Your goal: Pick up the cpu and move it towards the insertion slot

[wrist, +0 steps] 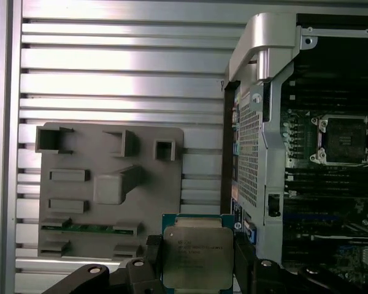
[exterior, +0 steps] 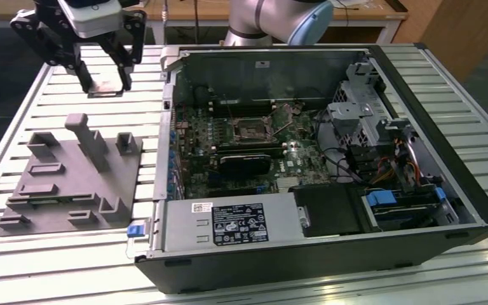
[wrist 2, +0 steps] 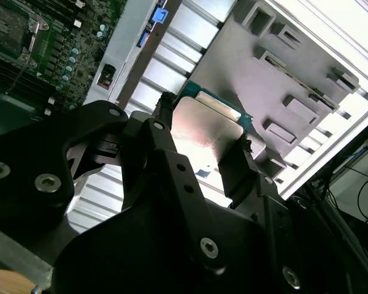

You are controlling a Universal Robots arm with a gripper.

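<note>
A: State of gripper (exterior: 106,88)?
B: Clamped on the cpu (wrist: 198,257), raised above the slatted tabletop (exterior: 74,105) near the grey moulded block (exterior: 70,178)
A: Position of insertion slot (exterior: 251,129)?
B: Inside the open case (exterior: 447,165), well apart from the cpu, toward the exterior view's right

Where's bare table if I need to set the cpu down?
The slatted table is bare beyond the grey moulded block, by the gripper holding the cpu, and in a narrow strip between block and computer case. Around the insertion slot it is crowded.
</note>
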